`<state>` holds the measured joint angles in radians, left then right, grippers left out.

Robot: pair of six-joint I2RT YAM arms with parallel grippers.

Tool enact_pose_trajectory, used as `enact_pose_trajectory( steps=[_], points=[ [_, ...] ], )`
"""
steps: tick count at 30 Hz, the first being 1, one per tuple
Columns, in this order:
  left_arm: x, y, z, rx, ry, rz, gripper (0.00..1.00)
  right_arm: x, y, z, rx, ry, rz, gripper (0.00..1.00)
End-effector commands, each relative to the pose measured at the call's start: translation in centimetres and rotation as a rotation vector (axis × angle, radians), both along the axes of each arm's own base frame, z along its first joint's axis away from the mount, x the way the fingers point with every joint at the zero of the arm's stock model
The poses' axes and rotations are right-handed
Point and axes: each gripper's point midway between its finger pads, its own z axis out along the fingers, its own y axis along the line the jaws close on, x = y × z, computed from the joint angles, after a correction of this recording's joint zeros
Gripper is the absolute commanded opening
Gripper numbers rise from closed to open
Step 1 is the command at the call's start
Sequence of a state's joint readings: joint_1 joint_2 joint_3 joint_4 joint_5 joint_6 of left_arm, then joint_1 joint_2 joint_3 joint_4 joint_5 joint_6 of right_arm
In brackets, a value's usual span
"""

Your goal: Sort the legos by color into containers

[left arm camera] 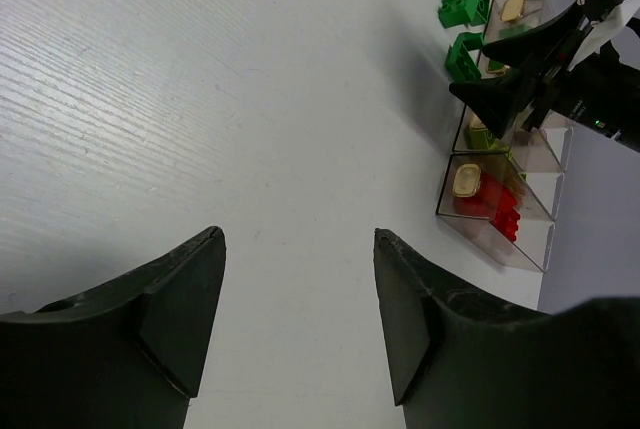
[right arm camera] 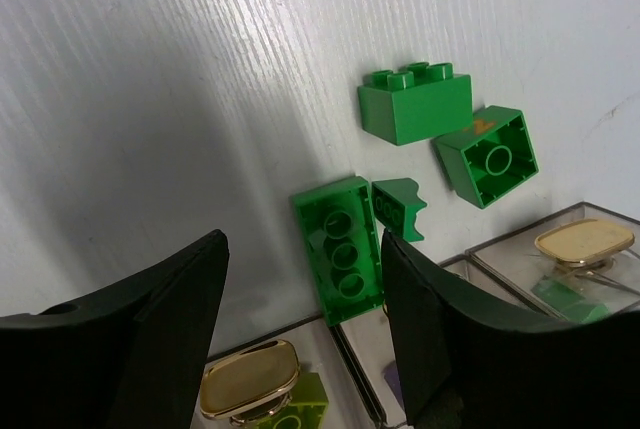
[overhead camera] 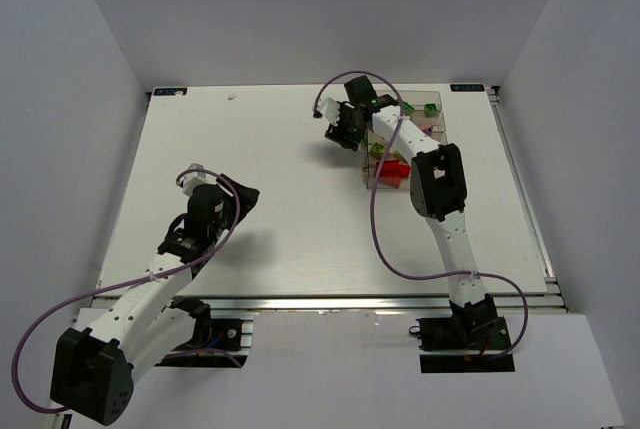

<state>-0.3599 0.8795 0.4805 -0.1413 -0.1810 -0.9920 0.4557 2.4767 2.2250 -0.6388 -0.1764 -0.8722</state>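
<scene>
The clear containers [overhead camera: 441, 121] stand at the table's far right. Red legos [overhead camera: 395, 169] fill the nearest bin, and a yellow-green one [overhead camera: 378, 150] lies in the bin behind it. My right gripper [overhead camera: 345, 129] hovers open at the block's left side. In the right wrist view its jaws [right arm camera: 300, 239] stand apart over an upside-down green lego [right arm camera: 340, 249] that lies on the table against the bin rim [right arm camera: 500, 249]. Three more green legos [right arm camera: 415, 104] lie just beyond. My left gripper [left arm camera: 297, 234] is open over bare table at the left, holding nothing.
Each bin has a gold clasp [right arm camera: 245, 389] at its end. White walls close in the table on three sides. In the left wrist view the bins [left arm camera: 535, 244] with their red legos [left arm camera: 500, 209] sit far to the right.
</scene>
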Motion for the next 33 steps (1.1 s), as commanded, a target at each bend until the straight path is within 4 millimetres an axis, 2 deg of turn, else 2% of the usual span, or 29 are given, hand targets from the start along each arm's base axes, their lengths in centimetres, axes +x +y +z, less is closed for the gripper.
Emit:
enact_pose_trajectory(
  steps=[1,9,17,25,26,28,29,30,31,33],
  points=[
    [-0.1,0.3,0.3,0.008,-0.014,0.01,0.7,0.9,-0.7,0.0,-0.041,-0.027,-0.012,0.67],
    [0.0,0.3,0.3,0.01,-0.011,0.01,0.71,-0.1,-0.8,-1.6,-0.057,0.026,0.023,0.62],
    [0.1,0.2,0.4,0.005,-0.015,0.01,0.71,-2.9,-0.8,-2.4,-0.058,0.135,0.09,0.49],
    [0.1,0.1,0.5,0.003,-0.014,0.008,0.7,-8.4,0.9,-0.7,0.018,0.244,0.22,0.43],
    [0.0,0.2,0.4,0.004,-0.013,0.008,0.7,-9.1,1.8,0.2,0.051,0.247,0.25,0.43],
    [0.1,0.2,0.6,0.002,-0.019,0.009,0.7,-11.0,2.2,1.0,0.069,0.295,0.282,0.43],
    [0.0,0.2,0.4,0.005,-0.016,0.01,0.7,-11.9,3.1,2.1,0.097,0.297,0.314,0.43],
    [0.0,0.2,0.4,0.005,-0.016,0.01,0.7,-12.3,3.3,2.4,0.105,0.297,0.317,0.44],
    [-0.1,0.3,0.4,0.005,-0.015,0.012,0.7,-12.3,3.6,3.1,0.121,0.282,0.31,0.49],
    [-0.2,0.3,0.4,0.005,-0.013,0.01,0.7,-11.4,4.6,5.7,0.18,0.229,0.273,0.56]
  ],
)
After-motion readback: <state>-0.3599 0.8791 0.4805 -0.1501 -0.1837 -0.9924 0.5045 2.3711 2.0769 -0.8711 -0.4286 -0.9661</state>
